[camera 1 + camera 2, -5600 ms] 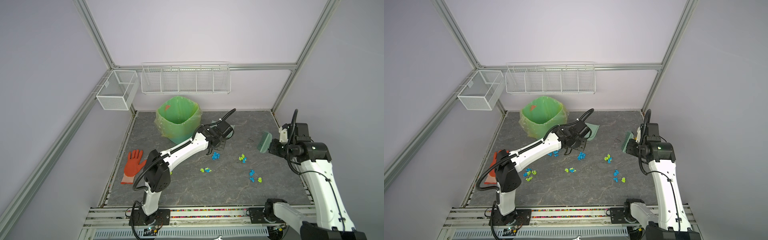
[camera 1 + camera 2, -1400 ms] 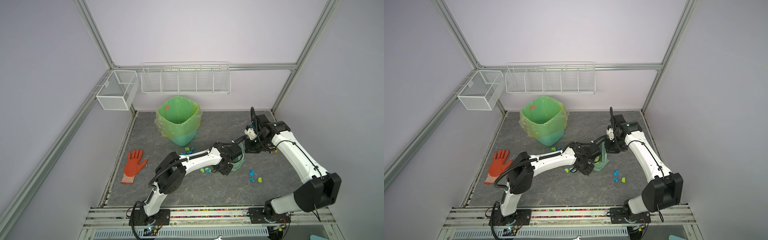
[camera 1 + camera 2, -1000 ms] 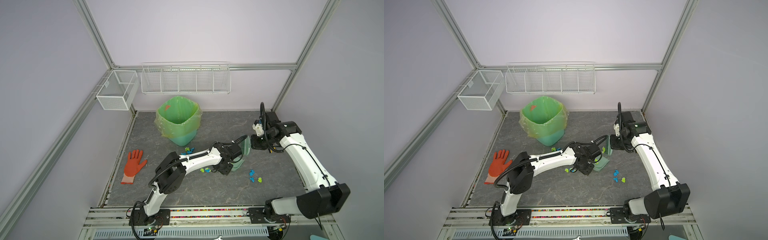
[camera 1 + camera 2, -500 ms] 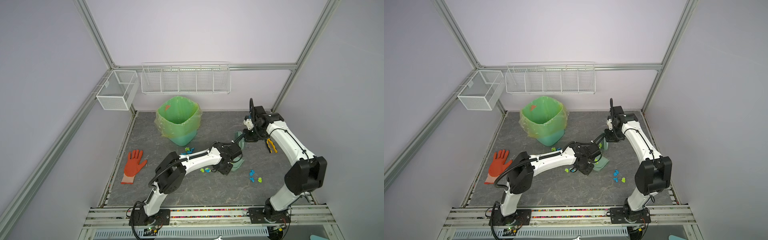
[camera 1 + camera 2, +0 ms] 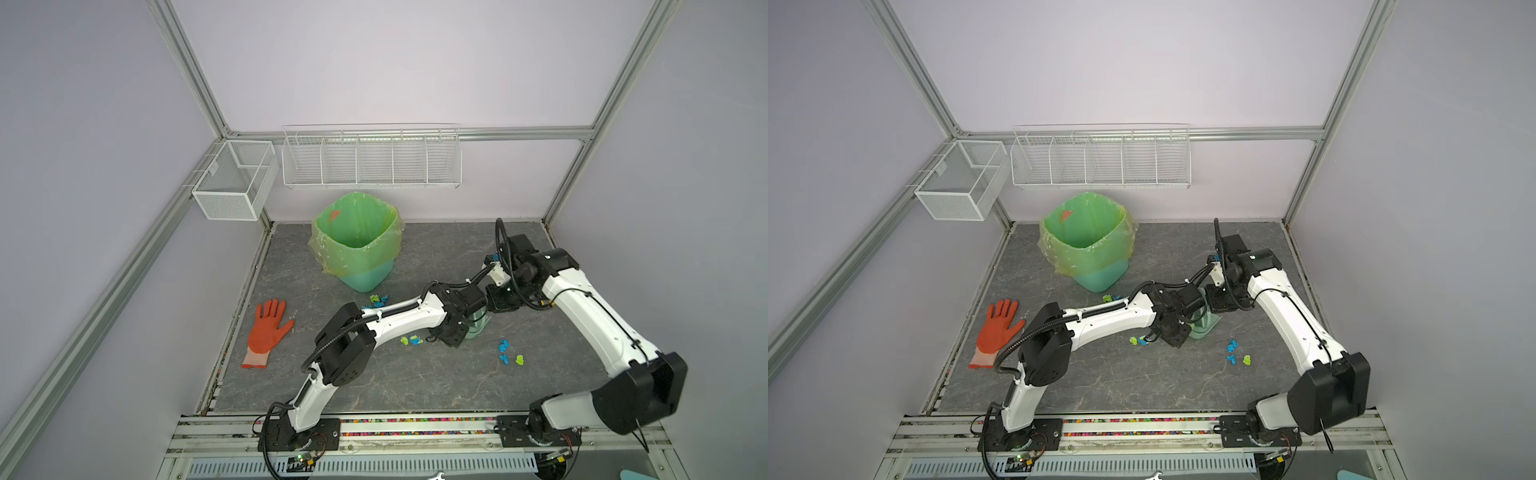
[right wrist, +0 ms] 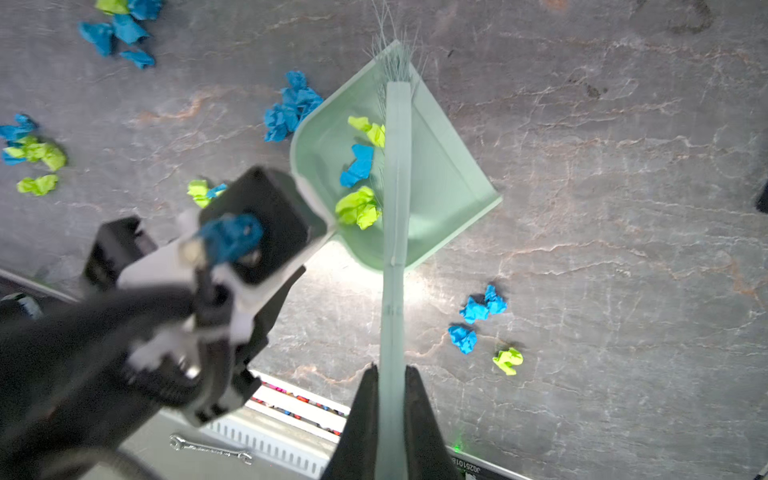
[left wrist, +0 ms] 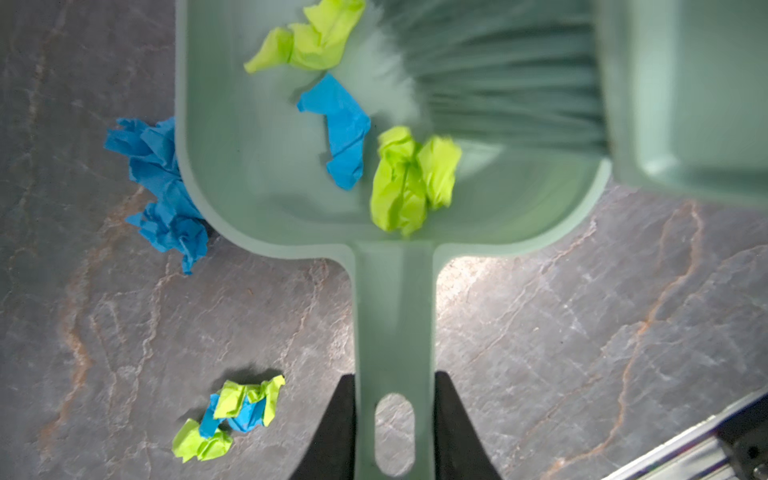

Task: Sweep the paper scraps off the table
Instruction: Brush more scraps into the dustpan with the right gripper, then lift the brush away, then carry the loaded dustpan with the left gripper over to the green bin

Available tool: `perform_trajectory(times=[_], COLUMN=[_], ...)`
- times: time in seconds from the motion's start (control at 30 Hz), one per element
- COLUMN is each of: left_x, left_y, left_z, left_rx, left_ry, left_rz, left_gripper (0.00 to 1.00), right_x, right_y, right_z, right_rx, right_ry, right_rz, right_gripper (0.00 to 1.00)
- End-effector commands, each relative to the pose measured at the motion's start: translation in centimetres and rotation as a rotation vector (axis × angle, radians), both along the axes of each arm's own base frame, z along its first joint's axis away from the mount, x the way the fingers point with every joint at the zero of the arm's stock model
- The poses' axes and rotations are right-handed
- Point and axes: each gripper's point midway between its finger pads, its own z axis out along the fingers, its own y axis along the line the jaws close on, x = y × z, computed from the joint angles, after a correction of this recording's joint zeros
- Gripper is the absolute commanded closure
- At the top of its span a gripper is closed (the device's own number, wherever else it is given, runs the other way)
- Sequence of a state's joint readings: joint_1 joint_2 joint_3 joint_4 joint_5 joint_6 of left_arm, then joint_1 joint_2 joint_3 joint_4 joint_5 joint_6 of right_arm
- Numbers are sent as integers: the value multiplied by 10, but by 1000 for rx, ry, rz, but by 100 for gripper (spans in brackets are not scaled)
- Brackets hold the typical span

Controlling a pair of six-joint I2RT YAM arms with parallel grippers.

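A pale green dustpan (image 7: 257,166) lies flat on the dark veined table (image 5: 415,382), and my left gripper (image 7: 395,376) is shut on its handle. My right gripper (image 6: 392,368) is shut on the handle of a matching brush (image 6: 397,166), whose bristles (image 7: 498,83) reach into the pan. Inside the pan lie three paper scraps: a blue one (image 7: 347,129) and two lime ones (image 7: 407,183). A blue clump (image 7: 162,195) rests against the pan's outer side. More scraps lie loose near the pan (image 5: 411,340), to its right (image 5: 509,353) and by the bin (image 5: 378,299).
A bin with a green liner (image 5: 357,245) stands at the back of the table. An orange-red glove (image 5: 268,328) lies at the left edge. Two white wire baskets (image 5: 370,158) hang on the walls. A wrench (image 6: 210,449) lies beyond the front rail.
My right arm has swung the brush from behind and right of the dustpan down into it. The left arm and the pan have stayed where they were.
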State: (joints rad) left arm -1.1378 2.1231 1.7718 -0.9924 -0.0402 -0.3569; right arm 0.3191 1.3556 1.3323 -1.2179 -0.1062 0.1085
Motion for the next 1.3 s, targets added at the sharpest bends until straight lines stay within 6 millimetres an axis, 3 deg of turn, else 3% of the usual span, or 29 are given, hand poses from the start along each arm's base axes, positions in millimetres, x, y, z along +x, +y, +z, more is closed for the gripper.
perform_trajectory(times=[0.0, 0.13, 0.27, 0.57, 0.8, 1.07, 1.27], left_x=[2, 3, 4, 8, 11, 14, 15], left_y=[2, 5, 7, 6, 1, -2, -4], left_z=[-4, -5, -3, 4, 23, 30, 51], left_rx=[27, 33, 23, -16, -61, -86, -117], left_ry=[-5, -12, -34, -66, -92, -106, -119], left_rz=[-13, -15, -11, 2, 7, 20, 25], left_gripper=[90, 90, 90, 92, 94, 96, 96], right_x=[-29, -31, -22, 1, 18, 29, 36], right_y=[5, -20, -32, -38, -58, -73, -87], right_z=[8, 8, 9, 30, 45, 42, 40], right_rx=[66, -35, -65, 56, 82, 97, 108], right_ry=[17, -13, -52, -176, -259, -274, -290], right_rz=[10, -84, -152, -279, -400, -479, -547], right_gripper=[93, 93, 93, 93, 93, 93, 93])
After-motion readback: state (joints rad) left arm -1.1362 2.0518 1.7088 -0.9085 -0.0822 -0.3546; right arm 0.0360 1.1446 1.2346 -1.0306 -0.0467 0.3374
